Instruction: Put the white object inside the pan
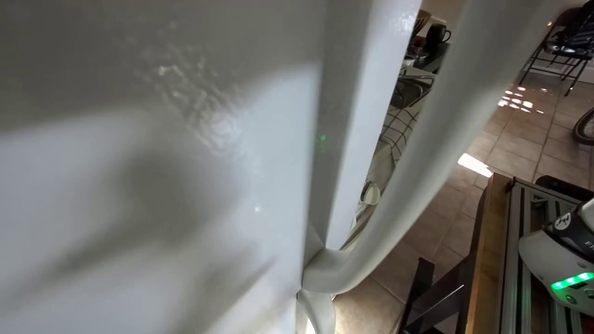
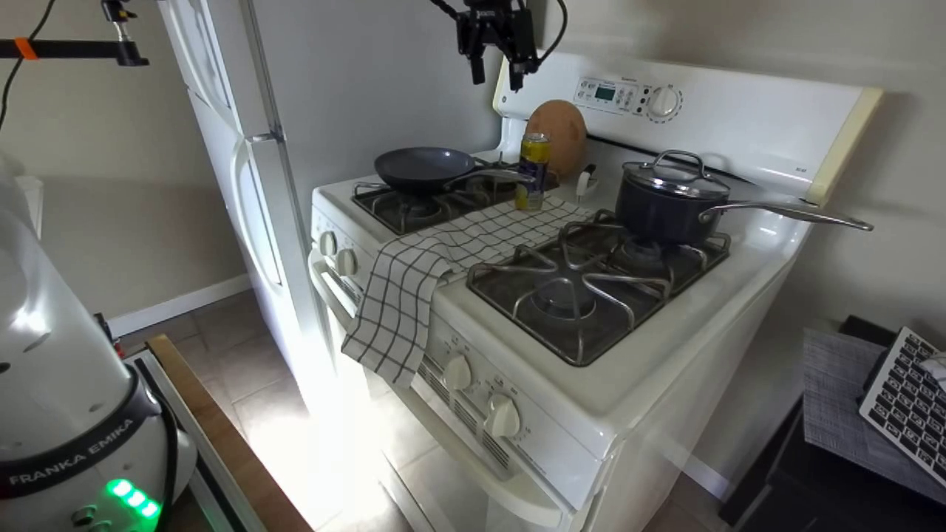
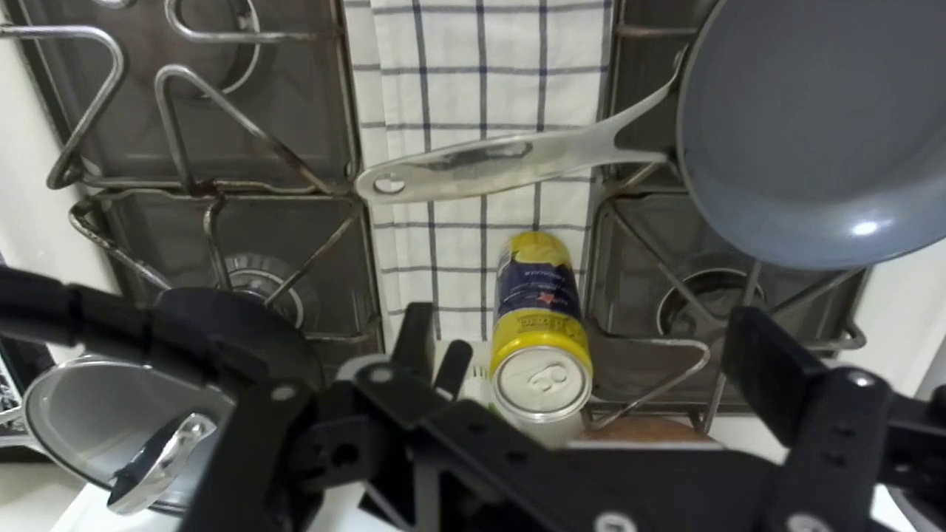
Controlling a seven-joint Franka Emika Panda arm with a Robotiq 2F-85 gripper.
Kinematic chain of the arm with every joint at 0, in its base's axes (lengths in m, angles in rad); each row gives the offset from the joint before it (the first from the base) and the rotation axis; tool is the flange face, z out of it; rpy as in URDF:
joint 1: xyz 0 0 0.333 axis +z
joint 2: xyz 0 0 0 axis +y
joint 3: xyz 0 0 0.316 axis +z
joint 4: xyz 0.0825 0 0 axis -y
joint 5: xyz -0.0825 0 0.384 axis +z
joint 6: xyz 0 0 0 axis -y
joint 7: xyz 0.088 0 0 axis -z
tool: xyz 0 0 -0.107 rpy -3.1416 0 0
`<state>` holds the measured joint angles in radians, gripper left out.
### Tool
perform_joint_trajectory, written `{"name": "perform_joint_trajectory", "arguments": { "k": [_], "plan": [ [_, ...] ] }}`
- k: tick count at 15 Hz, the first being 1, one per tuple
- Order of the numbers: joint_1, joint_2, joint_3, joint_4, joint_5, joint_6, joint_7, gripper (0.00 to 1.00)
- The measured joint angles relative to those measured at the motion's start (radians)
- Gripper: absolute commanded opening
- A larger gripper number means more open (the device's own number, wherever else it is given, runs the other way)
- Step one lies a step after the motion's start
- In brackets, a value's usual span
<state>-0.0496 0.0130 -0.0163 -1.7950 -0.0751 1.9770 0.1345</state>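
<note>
High over a white stove, a black gripper is hanging with its fingers spread wide apart, gripping nothing. At the stove's far side, a small white object with a dark tip is sitting between a yellow-and-blue can and a lidded pot. The dark pan is resting on the left grate, its handle reaching right over a checked towel. The can is standing upright on the towel near that handle; in the wrist view its label is showing a red star-like mark, the lettering around it too small to read with certainty. A brown egg-shaped object is rising behind the can. In an exterior view, at near left, the robot's base is bearing "FRANKA EMIKA" in capitals on a dark band above glowing green lights. In an exterior view, a round white emblem is showing on that band, beside lettering the frame is cutting off, while a refrigerator is filling the left. The stove's control panel is carrying print too fine to read, as is a keyboard at right.
</note>
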Motion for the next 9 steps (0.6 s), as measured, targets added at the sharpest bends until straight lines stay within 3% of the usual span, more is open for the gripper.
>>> {"name": "perform_joint_trajectory", "arguments": {
  "k": [4, 9],
  "plan": [
    [-0.043, 0.143, -0.056, 0.18, 0.088, -0.01, -0.045, 1.0],
    [-0.062, 0.286, -0.069, 0.377, 0.125, -0.06, -0.034, 1.0]
  ]
}}
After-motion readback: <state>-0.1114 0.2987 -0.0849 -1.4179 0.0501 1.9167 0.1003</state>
